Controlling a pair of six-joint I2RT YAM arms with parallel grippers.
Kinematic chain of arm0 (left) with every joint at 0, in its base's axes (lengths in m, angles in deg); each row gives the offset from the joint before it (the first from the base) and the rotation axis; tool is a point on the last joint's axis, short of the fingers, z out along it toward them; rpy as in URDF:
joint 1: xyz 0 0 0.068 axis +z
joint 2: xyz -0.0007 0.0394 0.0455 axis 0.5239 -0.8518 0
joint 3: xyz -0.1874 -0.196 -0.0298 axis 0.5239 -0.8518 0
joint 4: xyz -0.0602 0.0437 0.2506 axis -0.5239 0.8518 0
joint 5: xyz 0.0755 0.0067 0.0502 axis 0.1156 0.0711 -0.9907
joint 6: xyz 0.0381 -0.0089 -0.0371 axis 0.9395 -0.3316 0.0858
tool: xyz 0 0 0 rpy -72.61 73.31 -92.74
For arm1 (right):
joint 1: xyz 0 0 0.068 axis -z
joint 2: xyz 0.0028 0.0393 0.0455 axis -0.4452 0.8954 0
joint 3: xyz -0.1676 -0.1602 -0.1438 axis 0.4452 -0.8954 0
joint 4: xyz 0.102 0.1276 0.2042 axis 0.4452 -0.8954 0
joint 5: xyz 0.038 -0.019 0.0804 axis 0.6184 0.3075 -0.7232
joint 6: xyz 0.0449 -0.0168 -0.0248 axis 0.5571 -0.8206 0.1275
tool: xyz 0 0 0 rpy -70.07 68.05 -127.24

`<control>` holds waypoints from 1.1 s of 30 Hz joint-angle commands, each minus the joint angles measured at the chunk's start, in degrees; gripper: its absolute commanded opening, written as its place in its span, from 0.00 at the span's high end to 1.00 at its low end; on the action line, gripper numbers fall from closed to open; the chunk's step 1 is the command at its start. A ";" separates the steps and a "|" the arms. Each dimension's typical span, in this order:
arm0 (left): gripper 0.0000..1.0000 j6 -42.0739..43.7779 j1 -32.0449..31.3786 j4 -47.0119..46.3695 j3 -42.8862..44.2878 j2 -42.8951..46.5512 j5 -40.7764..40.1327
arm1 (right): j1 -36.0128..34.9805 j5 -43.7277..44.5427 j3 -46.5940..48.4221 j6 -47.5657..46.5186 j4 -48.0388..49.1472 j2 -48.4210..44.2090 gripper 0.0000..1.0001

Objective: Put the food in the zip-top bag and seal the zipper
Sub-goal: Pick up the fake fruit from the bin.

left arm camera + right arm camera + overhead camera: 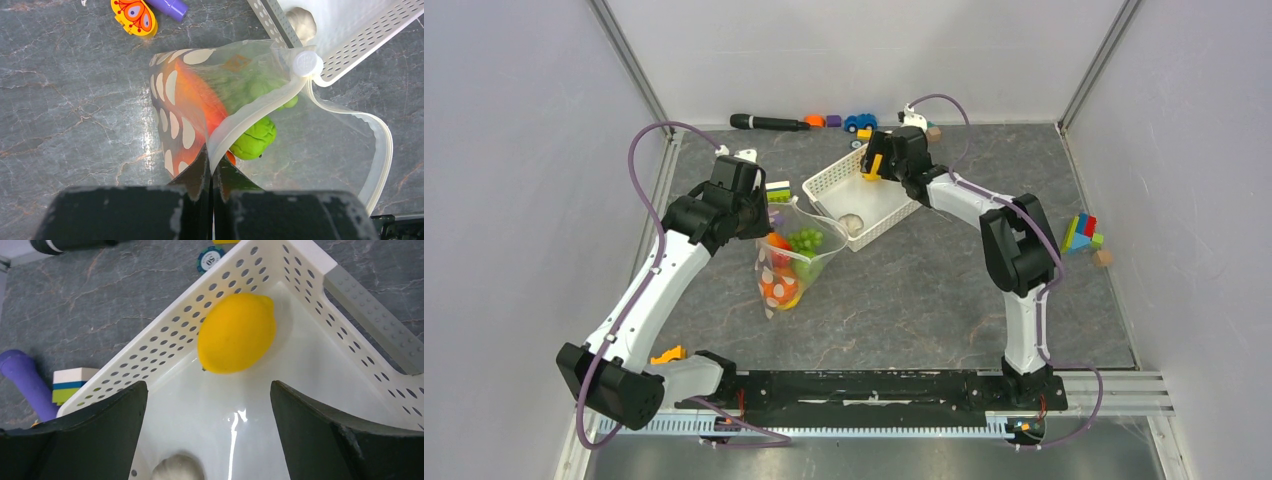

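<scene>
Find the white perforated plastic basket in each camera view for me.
Top external: white perforated plastic basket just above centre, up and right of the dotted clear bag.
Left wrist: basket in the top right corner.
Right wrist: basket fills most of the frame.
Shared landmark: the pale round lump on its floor.

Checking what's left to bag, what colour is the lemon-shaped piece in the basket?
Yellow. The lemon-shaped piece shows best in the right wrist view.

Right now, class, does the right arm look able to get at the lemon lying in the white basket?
Probably yes. The right tool hangs open over the basket, with the lemon straight ahead and uncovered. The lemon lies against the wall, which might crowd one finger.
</scene>
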 commanded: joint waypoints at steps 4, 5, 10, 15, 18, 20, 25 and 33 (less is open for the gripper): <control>0.98 -0.51 0.25 -1.55 0.86 1.93 -0.43 | 0.48 7.59 4.35 3.03 3.28 4.69 0.02; 0.98 -0.60 0.23 -1.55 0.86 1.95 -0.44 | 0.55 7.67 4.74 3.04 3.66 5.57 0.02; 0.98 -0.46 0.25 -1.52 0.86 1.68 -0.37 | 0.95 6.92 8.46 3.55 3.91 10.24 0.02; 0.98 -0.33 0.30 -1.55 0.86 1.62 -0.59 | 1.27 5.98 9.23 5.01 6.44 13.16 0.02; 0.98 -0.33 0.30 -1.59 0.77 1.62 -0.29 | 1.54 4.10 9.59 5.67 7.45 14.44 0.03; 0.98 -0.33 0.27 -1.57 0.85 1.68 -0.32 | 1.73 3.22 8.86 6.16 8.78 14.68 0.06; 0.98 -0.20 0.24 -1.65 0.77 2.04 -1.30 | 1.91 2.56 7.31 6.72 11.78 14.46 0.14; 0.98 -0.50 0.43 -1.86 0.69 3.77 -5.09 | 2.66 2.16 7.27 5.97 15.05 15.14 0.25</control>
